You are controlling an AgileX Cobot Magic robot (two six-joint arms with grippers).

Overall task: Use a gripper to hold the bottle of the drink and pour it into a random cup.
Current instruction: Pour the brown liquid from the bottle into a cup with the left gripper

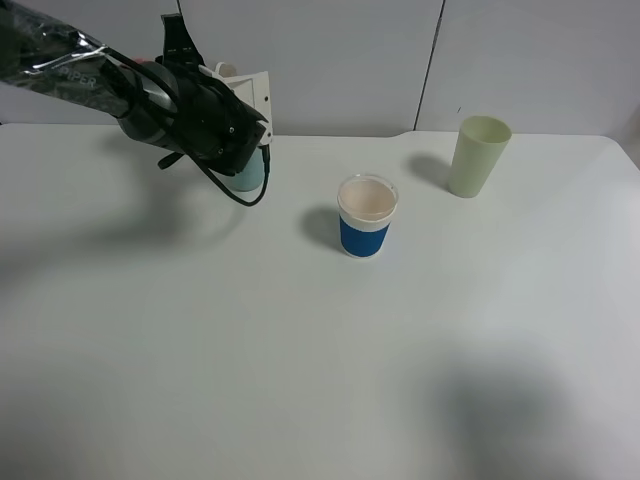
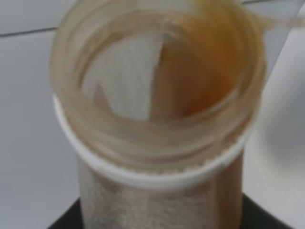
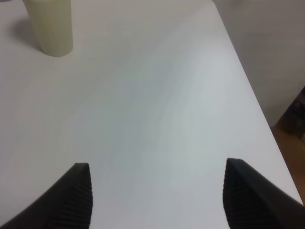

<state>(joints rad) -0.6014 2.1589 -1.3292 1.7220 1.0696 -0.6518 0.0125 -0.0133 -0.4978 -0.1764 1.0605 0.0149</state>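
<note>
Since the wrist cam is basically staring down its throat, the bottle point(image 2: 157, 210) is easy to place: it's clamped tight in my left claw point(image 1: 232, 130), its mouth filling nearly the whole left wrist view, with a white ring point(image 2: 143, 179) around the neck. The drink point(image 2: 209, 81) shows as a brownish-amber smear along one side of the inner neck. Picture's blurry, so I can't tell if anything's actually leaving the rim.

From the high camera the left claw hangs over the back left part of the table point(image 1: 300, 360), right above the teal cup point(image 1: 250, 176), which pokes out just below it, mostly hidden. The bottle itself I can't make out from up there.

Going outward: a white cup with a blue band point(image 1: 366, 218) stands near the middle, apart from the teal one, and a taller pale yellow-green cup point(image 1: 478, 156) sits further right toward the back edge. My right claw point(image 3: 157, 191) is spread wide, gripping nothing, low over bare table, that pale cup well ahead of it.
</note>
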